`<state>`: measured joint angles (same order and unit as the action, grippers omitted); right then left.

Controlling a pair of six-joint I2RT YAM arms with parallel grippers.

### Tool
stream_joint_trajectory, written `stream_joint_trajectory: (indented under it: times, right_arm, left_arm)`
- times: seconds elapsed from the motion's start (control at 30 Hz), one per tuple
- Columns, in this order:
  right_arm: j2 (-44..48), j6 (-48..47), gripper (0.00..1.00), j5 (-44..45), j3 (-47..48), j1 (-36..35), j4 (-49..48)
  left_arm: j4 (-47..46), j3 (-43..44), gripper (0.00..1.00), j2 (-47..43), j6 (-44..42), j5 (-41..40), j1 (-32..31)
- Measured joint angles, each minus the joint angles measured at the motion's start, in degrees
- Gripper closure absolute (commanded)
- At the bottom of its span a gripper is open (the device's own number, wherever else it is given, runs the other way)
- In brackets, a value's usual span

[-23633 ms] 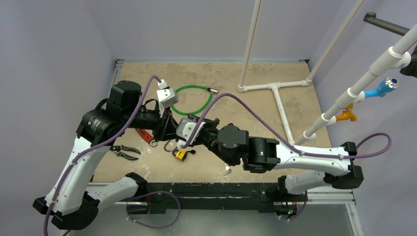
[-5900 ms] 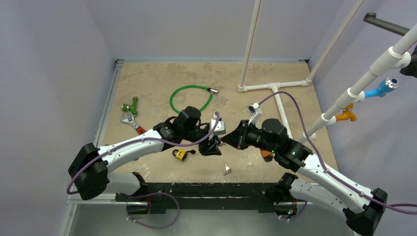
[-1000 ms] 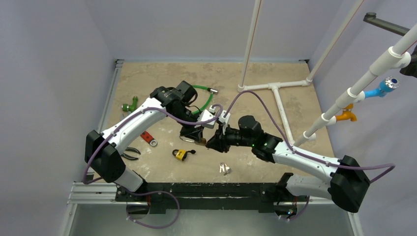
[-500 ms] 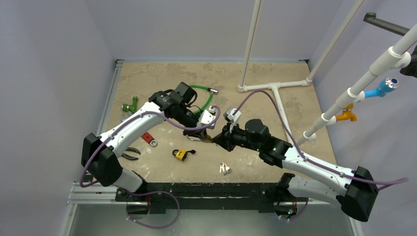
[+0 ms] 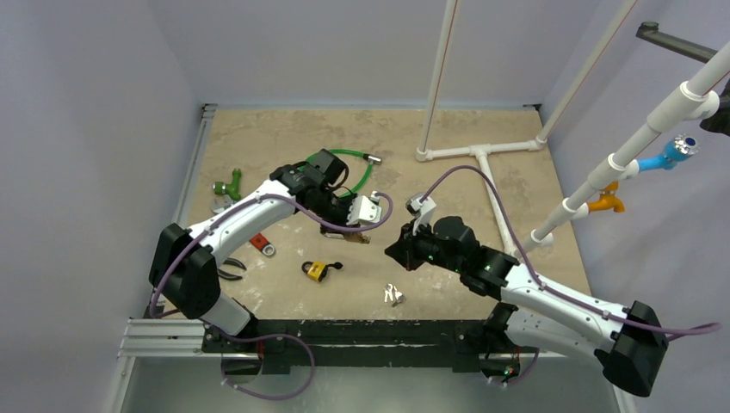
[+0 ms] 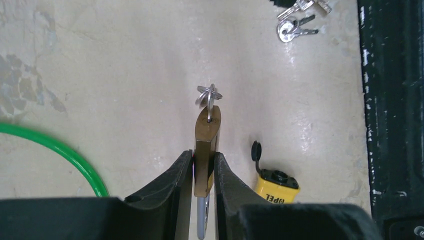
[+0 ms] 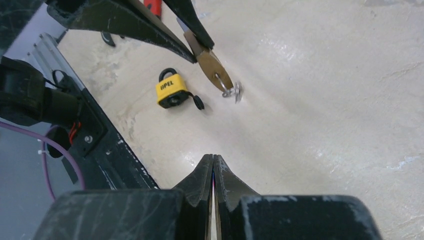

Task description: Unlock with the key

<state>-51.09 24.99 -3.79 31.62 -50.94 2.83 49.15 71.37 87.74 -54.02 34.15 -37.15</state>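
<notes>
Both pairs of fingers are closed. The left fingers (image 6: 172,180) are clamped on the flat faces of the brass padlock (image 6: 206,140), and the right fingers (image 7: 202,175) are pressed together on nothing. The padlock hangs above the bench (image 6: 100,75), keyhole end pointing away from the left wrist. The key (image 6: 210,100) sits in it with its ring dangling.

The lock body looks solid, dense and smooth, so it is likely to slip or swivel under torque. The broad-face grip it has now is probably the firmest one. The key is thin, stiff and small, and its bow is best pinched across the flats so a turn does not skate off. Whether the shackle has released, I cannot tell.

Half a second ago the right fingers were up against the key end of the padlock. Now they have drawn back toward the right, leaving open bench between them and the lock. The left arm has also shifted the padlock slightly away. The yellow padlock (image 7: 170,92), the spare keys (image 5: 394,294) and the green cable (image 6: 60,150) lie where they did.
</notes>
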Motion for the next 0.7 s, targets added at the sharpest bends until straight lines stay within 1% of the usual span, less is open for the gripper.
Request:
stream_joint_trajectory:
  times: [0.1,0.13,0.17,0.2,0.23,0.3,0.37,0.47,0.6,0.7]
  right_arm:
    - [-1.05,-0.52,1.00,-0.02,0.00,-0.02,1.07]
    - [-1.01,-0.61,0.95,0.00,0.00,-0.02,1.49]
    - [-0.70,-0.63,0.78,-0.02,-0.04,-0.02,1.51]
    - [-0.39,-0.61,0.64,-0.07,-0.11,-0.02,1.42]
    - [0.17,-0.66,0.55,-0.22,-0.46,-0.02,0.68]
    - [1.44,-0.94,0.44,-0.28,-1.84,-0.02,-1.42]
    - [2.56,-1.81,0.42,-0.72,-3.50,-0.02,-3.91]
    - [2.27,-3.23,0.45,-2.21,-5.20,-0.02,-7.98]
    - [-1.88,-4.92,0.46,-3.69,-5.25,-0.04,-13.20]
    - [-4.87,-6.51,0.45,-3.91,-5.20,-0.17,-15.78]
  left_arm:
    - [0.09,0.00,1.00,1.14,0.17,-3.61,-0.31]
    - [0.17,0.00,1.00,1.51,0.44,-4.26,-0.50]
    - [0.26,0.02,1.00,1.79,0.55,-4.59,-0.59]
    - [0.52,0.11,1.00,2.10,0.72,-4.74,-0.74]
    - [1.05,0.42,1.00,2.36,0.92,-4.76,-0.81]
    - [2.51,1.49,1.00,2.64,1.01,-4.76,-0.96]
    - [4.39,3.58,1.00,2.71,1.14,-4.79,-1.29]
    - [6.23,6.80,1.00,2.71,1.97,-4.39,-1.81]
    - [8.00,9.73,1.00,2.47,3.10,-3.23,-2.45]
    - [9.66,9.97,1.00,1.51,3.76,-2.67,-3.15]
